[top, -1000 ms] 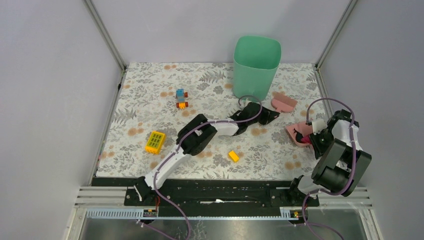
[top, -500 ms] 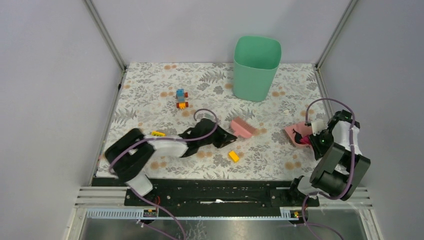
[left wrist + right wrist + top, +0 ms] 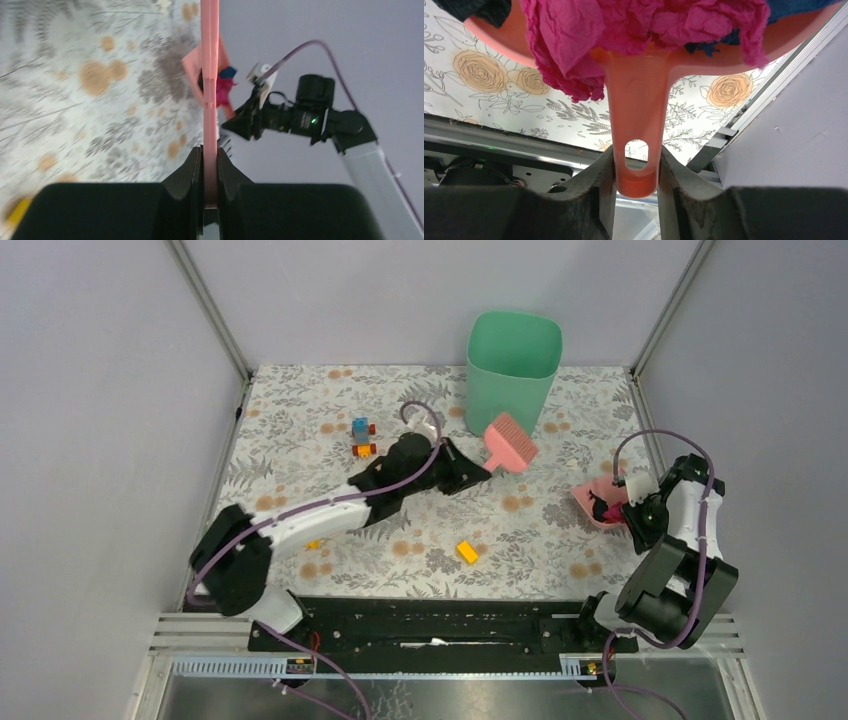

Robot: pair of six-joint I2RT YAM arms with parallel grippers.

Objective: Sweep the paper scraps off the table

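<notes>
Notably, the left gripper (image 3: 210,162) clamped a pink brush (image 3: 511,443) just beside the green bin (image 3: 513,375), while the right gripper (image 3: 636,172) pinched the dustpan (image 3: 636,100) handle, paper scraps (image 3: 589,35) heaped inside, right of that bin.

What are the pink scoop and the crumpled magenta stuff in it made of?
The scoop looks like moulded plastic: smooth, salmon-pink, with a clean hang hole in its handle. The magenta stuff is probably tissue or crepe paper: matte and full of fine sharp creases.

One green bin (image 3: 512,370), one brush (image 3: 511,444), one dustpan (image 3: 584,503), two arms (image 3: 320,515) (image 3: 690,530).
</notes>
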